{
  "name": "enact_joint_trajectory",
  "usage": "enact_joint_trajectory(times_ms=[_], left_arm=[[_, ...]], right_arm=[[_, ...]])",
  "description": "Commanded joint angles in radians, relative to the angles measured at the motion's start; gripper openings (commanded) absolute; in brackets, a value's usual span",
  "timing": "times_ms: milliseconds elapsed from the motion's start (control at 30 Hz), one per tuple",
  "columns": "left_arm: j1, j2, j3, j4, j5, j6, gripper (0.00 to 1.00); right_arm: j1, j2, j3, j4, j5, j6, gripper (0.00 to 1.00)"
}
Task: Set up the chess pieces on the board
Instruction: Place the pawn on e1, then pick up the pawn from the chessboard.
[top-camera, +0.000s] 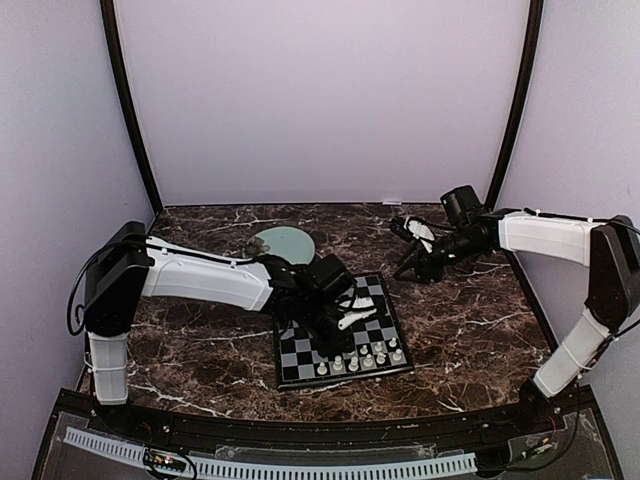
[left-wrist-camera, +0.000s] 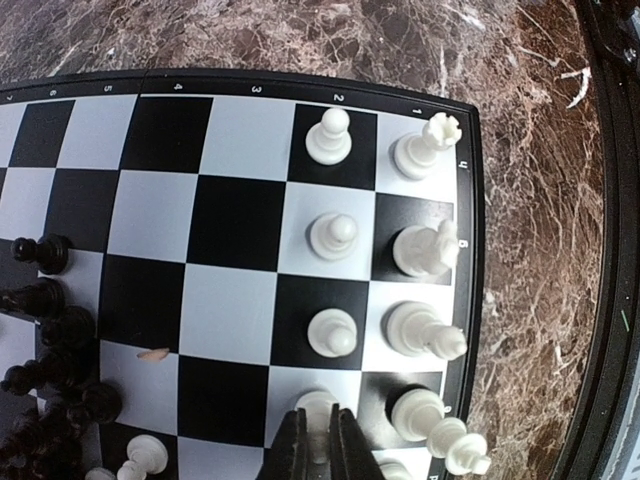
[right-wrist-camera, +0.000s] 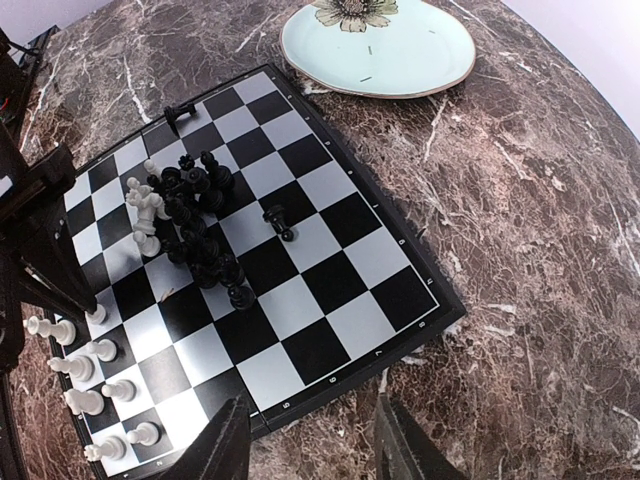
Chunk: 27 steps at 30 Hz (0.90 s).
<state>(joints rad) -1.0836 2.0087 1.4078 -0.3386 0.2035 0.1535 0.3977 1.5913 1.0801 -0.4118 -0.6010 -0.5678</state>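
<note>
The board (left-wrist-camera: 240, 230) lies on the marble table, and white chess pieces stand in two rows along its near edge. Three white pawns (left-wrist-camera: 333, 235) line the inner row and taller white pieces (left-wrist-camera: 422, 250) the outer row. My left gripper (left-wrist-camera: 320, 450) is shut on a white pawn (left-wrist-camera: 312, 403) standing on a white square of the pawn row. Black chess pieces (right-wrist-camera: 195, 220) crowd together in a pile mid-board, with two white pieces (right-wrist-camera: 145, 215) among them. My right gripper (right-wrist-camera: 310, 450) hangs open over the table just off the board's edge, holding nothing.
A pale green plate (right-wrist-camera: 380, 45) with a flower print sits beyond the board (top-camera: 300, 362). One black pawn (right-wrist-camera: 280, 222) stands apart from the pile and a black piece (right-wrist-camera: 180, 110) lies near the left edge. My left arm (top-camera: 200, 275) reaches across the board's left side.
</note>
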Motion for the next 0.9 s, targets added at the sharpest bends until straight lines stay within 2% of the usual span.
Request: enact_joint_trajectory(times_ms=[0, 100, 300, 533, 667, 867], left_arm=[[-0.007, -0.001, 0.025, -0.03, -0.005, 0.008, 0.12], [-0.007, 0.0, 0.03, -0.033, -0.005, 0.008, 0.16], [-0.008, -0.004, 0.033, -0.036, 0.006, 0.008, 0.17], [-0.007, -0.053, 0.028, -0.029, -0.051, 0.014, 0.27], [0.011, -0.13, 0.004, -0.014, -0.112, 0.037, 0.34], [0.071, -0.332, -0.071, 0.057, -0.061, 0.043, 0.45]], right_arm=[[0.004, -0.014, -0.006, 0.01, -0.01, -0.007, 0.44], [0.003, -0.014, -0.005, 0.009, -0.011, -0.008, 0.44], [0.004, -0.011, -0.005, 0.007, -0.013, -0.007, 0.44], [0.004, -0.015, 0.015, -0.009, -0.021, -0.001, 0.44], [0.003, -0.035, 0.048, -0.043, -0.004, -0.011, 0.44], [0.016, -0.004, 0.143, -0.159, -0.019, -0.07, 0.43]])
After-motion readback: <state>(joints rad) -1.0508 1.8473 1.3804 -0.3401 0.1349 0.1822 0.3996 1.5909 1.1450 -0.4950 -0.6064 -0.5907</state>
